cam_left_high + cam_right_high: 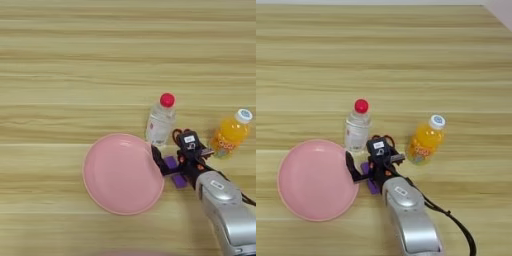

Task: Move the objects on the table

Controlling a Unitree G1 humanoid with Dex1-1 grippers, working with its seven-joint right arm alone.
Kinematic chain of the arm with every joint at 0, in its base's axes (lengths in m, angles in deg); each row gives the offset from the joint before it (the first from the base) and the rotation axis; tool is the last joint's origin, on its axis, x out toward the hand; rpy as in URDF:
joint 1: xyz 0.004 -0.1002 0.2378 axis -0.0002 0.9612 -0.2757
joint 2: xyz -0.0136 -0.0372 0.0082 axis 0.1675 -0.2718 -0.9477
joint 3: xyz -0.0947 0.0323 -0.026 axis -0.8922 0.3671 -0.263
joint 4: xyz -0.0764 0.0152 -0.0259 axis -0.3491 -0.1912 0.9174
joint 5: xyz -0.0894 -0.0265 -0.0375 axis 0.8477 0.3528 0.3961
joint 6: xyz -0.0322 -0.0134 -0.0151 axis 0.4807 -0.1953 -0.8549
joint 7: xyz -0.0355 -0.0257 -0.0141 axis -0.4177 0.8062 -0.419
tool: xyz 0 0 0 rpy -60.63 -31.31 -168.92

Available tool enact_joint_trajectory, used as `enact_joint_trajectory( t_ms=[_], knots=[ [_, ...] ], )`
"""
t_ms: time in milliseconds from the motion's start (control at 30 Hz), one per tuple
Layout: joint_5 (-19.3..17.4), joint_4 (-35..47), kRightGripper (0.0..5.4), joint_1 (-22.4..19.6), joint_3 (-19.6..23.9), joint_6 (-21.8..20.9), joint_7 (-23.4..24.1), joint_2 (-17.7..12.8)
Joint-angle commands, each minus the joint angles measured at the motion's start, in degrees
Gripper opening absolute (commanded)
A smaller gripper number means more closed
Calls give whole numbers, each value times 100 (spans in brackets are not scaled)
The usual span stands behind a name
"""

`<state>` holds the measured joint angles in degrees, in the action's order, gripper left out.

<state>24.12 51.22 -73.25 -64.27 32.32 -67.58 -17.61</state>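
End effector [172, 161] between pink plate [122, 173] and orange juice bottle [161, 121]

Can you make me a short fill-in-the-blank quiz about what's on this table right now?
1. The clear bottle has a ____ cap.
2. The plate on the table is ____ in colour.
3. The orange juice bottle stands to the robot's ____ of the clear bottle.
4. The right gripper sits between the plate and the ____ bottle.

Missing words: red; pink; right; orange juice
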Motion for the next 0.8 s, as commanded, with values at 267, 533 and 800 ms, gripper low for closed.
enact_joint_trajectory(
  t_ms=[267, 533, 800],
  knots=[
    [12, -535, 538, -816, 74, -466, 66, -6],
    [35, -1046, 538, -1209, 92, -625, 84, -1],
    [79, -1224, 538, -1351, 71, -756, 99, -1]
  ],
)
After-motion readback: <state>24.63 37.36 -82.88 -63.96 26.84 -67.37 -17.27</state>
